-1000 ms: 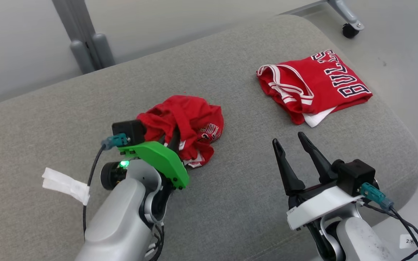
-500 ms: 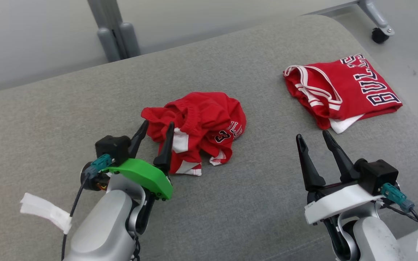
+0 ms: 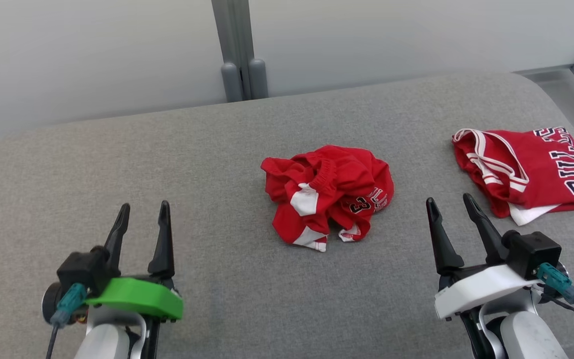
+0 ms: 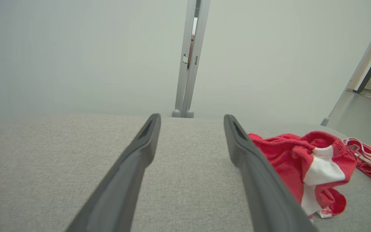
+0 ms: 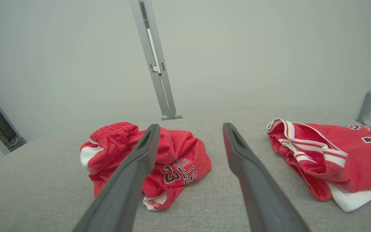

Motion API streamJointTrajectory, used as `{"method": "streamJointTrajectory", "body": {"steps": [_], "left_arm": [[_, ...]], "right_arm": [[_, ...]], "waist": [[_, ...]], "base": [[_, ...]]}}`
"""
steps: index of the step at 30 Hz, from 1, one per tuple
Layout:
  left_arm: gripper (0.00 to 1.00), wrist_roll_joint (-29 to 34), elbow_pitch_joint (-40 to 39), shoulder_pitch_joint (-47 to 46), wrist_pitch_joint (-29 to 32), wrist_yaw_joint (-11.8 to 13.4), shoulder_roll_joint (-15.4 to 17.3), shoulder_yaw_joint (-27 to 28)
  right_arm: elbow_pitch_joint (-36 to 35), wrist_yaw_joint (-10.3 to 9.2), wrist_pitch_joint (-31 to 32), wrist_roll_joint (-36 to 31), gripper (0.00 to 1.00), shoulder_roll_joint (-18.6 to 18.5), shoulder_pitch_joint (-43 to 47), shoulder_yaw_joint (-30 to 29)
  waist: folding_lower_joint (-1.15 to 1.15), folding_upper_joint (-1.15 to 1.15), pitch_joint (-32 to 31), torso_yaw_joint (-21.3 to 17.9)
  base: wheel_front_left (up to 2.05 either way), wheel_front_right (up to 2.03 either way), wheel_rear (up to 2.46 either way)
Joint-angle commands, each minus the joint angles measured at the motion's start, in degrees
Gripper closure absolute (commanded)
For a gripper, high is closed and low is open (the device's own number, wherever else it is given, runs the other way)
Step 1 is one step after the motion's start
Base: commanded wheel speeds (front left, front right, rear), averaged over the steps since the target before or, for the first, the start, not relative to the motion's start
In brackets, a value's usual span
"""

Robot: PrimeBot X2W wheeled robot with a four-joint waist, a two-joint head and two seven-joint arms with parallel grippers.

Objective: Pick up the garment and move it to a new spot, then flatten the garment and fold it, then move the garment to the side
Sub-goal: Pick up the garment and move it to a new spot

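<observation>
The shorts [image 3: 327, 194] lie crumpled on the cushion [image 3: 217, 149] — central, seemingly for flattening. The left gripper [image 3: 145, 205] and right gripper [image 3: 448, 198] are held open, empty, flanking them.

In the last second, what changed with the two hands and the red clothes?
The left hand let go of the crumpled red garment, opened, and drew back toward the robot, now clear of it. The garment lies loose on the grey cushion. The view's shift is the head camera turning. The right hand stayed open and empty, and the folded jersey stayed put.
</observation>
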Motion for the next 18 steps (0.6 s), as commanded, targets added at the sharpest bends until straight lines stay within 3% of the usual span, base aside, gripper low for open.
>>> {"method": "streamJointTrajectory", "body": {"steps": [1, 13, 18], "left_arm": [[0.00, 1.5, -1.0, 2.3, -0.1, 0.0, -0.7, 1.8], [0.00, 8.5, -4.2, 12.8, -0.1, -3.3, -2.7, 10.8], [0.00, 10.7, -5.1, 14.8, -0.2, -4.0, -3.8, 12.2]], "right_arm": [[0.3, -0.08, 0.0, -0.6, 0.00, -0.1, 1.4, -0.5], [0.1, -0.08, 0.5, -1.2, 0.00, -0.1, 5.4, -3.4], [0.1, -0.08, 0.5, -0.7, 0.00, -0.1, 5.3, -3.4]], "waist": [[0.00, 0.00, -1.8, 1.6], [0.00, 0.00, -2.0, 1.5], [0.00, 0.00, -1.9, 1.3]], "base": [[0.00, 0.00, 0.00], [0.00, 0.00, 0.00], [0.00, 0.00, 0.00]]}}
